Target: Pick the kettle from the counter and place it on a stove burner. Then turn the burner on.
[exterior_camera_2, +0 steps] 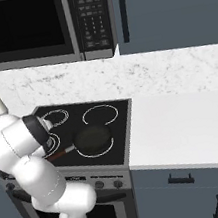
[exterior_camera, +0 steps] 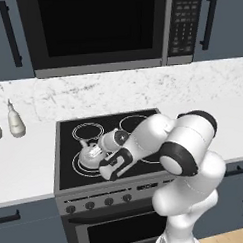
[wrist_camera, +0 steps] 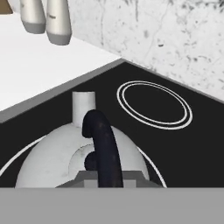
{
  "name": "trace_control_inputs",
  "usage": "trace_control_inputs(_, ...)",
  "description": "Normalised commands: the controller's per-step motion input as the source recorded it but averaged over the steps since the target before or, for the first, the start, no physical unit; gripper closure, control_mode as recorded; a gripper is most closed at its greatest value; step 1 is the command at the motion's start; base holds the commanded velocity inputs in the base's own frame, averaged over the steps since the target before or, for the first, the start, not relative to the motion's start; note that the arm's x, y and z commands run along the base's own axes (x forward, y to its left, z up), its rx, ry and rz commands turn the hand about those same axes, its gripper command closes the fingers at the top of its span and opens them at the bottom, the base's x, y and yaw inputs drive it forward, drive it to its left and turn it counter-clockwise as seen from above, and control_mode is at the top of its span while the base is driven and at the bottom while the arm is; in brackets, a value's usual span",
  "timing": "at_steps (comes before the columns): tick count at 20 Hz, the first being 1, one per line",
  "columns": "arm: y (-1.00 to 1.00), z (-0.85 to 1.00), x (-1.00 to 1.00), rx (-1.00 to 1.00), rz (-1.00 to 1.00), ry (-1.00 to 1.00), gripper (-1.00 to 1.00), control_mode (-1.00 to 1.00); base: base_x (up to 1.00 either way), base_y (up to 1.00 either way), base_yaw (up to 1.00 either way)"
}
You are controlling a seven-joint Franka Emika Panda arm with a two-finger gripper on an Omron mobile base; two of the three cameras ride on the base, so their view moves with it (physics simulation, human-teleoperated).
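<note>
Far left, on the counter (exterior_camera: 25, 162): two whitish bottles (exterior_camera: 16, 120), standing upright near the marble wall, well clear of the work.

Stove (exterior_camera: 109, 144), near-left burner (exterior_camera: 81, 166): the kettle (exterior_camera: 91, 154) sits upright inside the burner ring, spout pointing toward the far left. In the hand view its white dome (wrist_camera: 48, 162) and dark arched handle (wrist_camera: 103, 148) lie directly below the camera, the ring curving around both sides of the body. Far-left burner (wrist_camera: 154, 103) bare.

Gripper (exterior_camera: 102, 157): directly over the kettle, at the handle. Fingertips are hidden beneath the grey band and the kettle top, so I cannot tell whether the pincer is closed on the handle or already parted; contact looks likely but is not confirmed.

Right of the kettle, in the right base view: black frying pan (exterior_camera_2: 92, 138) on the near-right burner, handle pointing left toward the arm.

Judgement: placement looks essentially done; the step in hand is release. To do it well, part the fingers fully before lifting, then rise straight up so the handle is not dragged and the kettle stays centred in the ring. Afterwards, reach for the knobs (exterior_camera: 99, 202) on the front panel; the one matching the near-left burner must be chosen, and the arm should swing clear of the pan handle.
</note>
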Motion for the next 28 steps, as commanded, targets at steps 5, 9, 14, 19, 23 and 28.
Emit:
trace_control_inputs(5, 0.29, -0.01, 0.15, -0.05, 0.0, 0.0, 1.0, -1.0, 0.0, 0.0, 0.0)
trace_control_inputs(9, 0.02, 0.0, 0.0, -0.01, 0.0, 0.0, -1.0, -1.0, 0.0, 0.0, 0.0)
trace_control_inputs(14, 0.0, 0.0, 0.0, 0.0, 0.0, 0.0, -1.0, -1.0, 0.0, 0.0, 0.0)
trace_control_inputs(19, 0.01, 0.22, 0.0, 0.0, -0.02, 0.02, -1.0, -1.0, 0.0, 0.0, 0.0)
trace_control_inputs(23, 0.22, 0.84, 0.0, -0.02, -0.02, 0.02, -1.0, -1.0, 0.0, 0.0, 0.0)
trace_control_inputs(28, 0.26, 0.97, -0.55, -0.06, 0.0, -0.04, -1.0, -1.0, 0.0, 0.0, 0.0)
